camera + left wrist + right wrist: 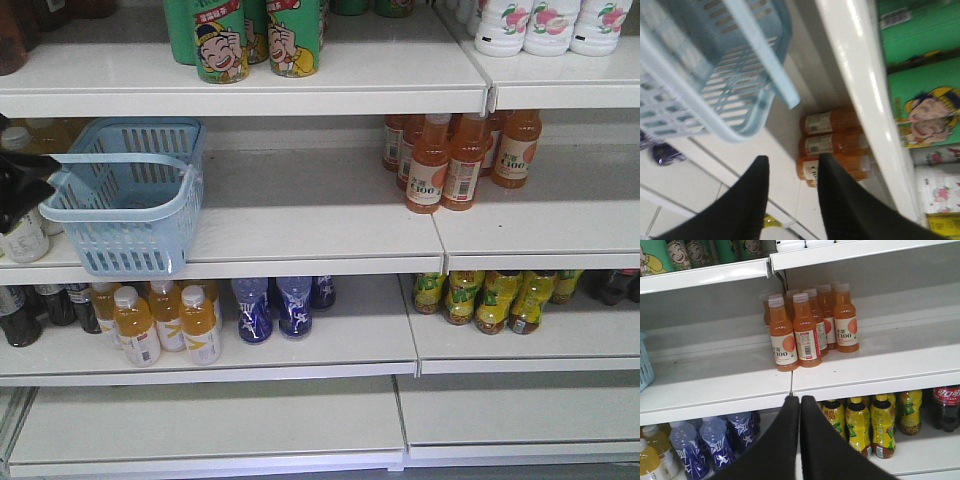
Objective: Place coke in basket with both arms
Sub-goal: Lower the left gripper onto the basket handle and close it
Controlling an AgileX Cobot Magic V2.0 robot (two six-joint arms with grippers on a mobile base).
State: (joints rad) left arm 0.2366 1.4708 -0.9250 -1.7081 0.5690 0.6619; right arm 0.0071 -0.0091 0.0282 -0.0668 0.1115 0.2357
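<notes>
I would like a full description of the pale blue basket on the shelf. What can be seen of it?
The basket is pale blue, apparently plastic, rectangular, with slotted walls and bottom and a thin handle lying across its open top. It looks empty. It stands upright at the left end of the middle shelf, its front reaching slightly over the shelf edge.

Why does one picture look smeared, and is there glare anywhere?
Left wrist view: tilted and blurred, with the basket soft and a glare streak along the white shelf edge. Right wrist view: sharp, and the labels on the orange bottles are readable. Front view: evenly lit, slightly soft, no strong glare.
</notes>
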